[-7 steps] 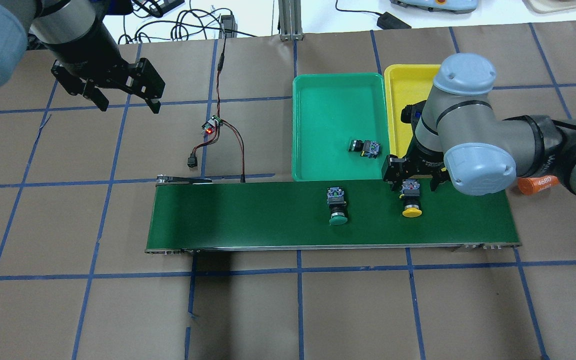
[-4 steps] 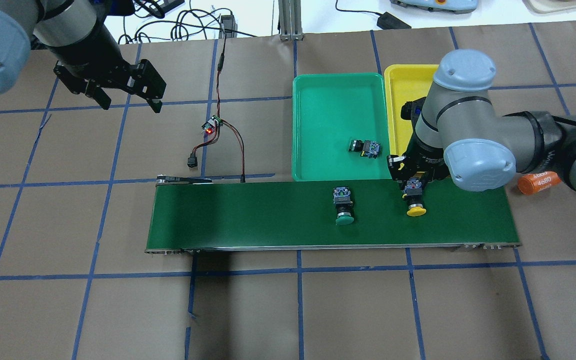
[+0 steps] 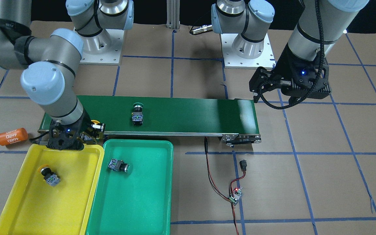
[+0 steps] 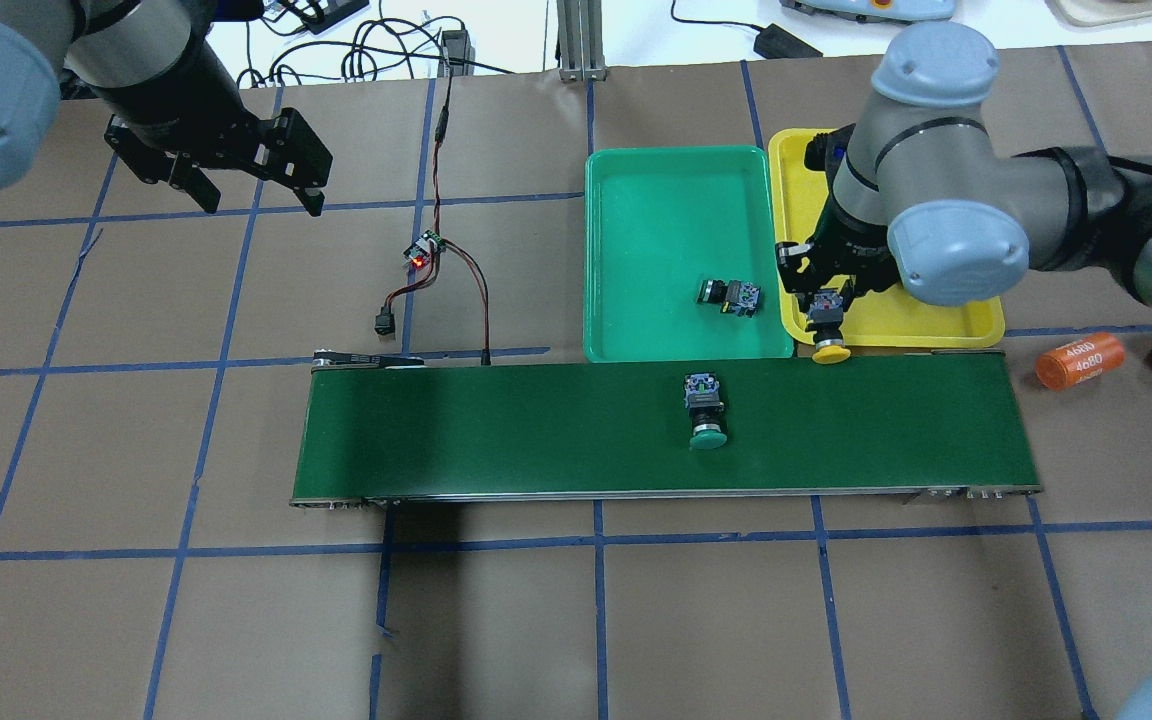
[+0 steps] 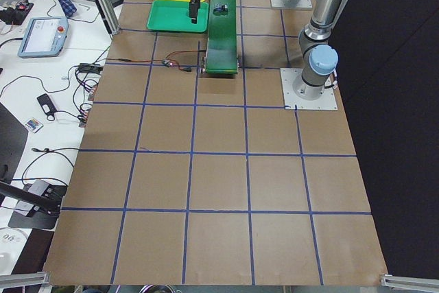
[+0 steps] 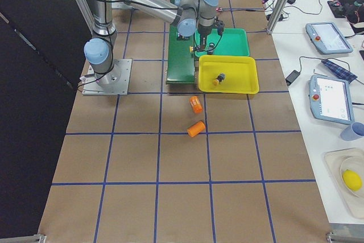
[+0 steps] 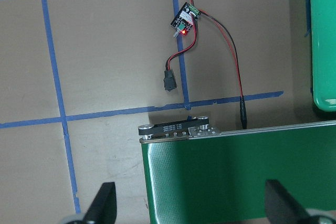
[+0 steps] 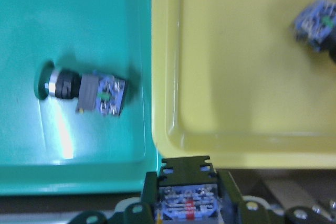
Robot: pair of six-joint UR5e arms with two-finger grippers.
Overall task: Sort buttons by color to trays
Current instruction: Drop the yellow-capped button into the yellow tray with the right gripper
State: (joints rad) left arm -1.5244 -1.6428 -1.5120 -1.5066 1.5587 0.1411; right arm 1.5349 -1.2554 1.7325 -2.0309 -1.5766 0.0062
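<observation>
The held yellow button is lower right of ctr in the overhead view, at the lower-left corner of the yellow tray. Its cap points down-frame, over the rim toward the belt. It looks lifted clear of the belt but not yet over the tray floor: the right wrist view has it at the bottom edge w/ the tray rim just above. The right gripper pinches it by the body, jaws closed on either side. Done, 2 of 4: one yellow button lies in the yellow tray, lower left of the front view, and one green button lies on its side in the green tray, near that tray's lower-right corner overhead. In hand is no. 3, prob. only a short carry + release from done. Left to do: the last green button, lying on the belt right of ctr w/ cap down-frame, apart from both trays. It needs a pick + drop into the green tray. The left gripper hangs in the upper left overhead, well apart from buttons & trays, jaws spread wide w/ nothing between them, so it has no part in the sorting at this point.
</observation>
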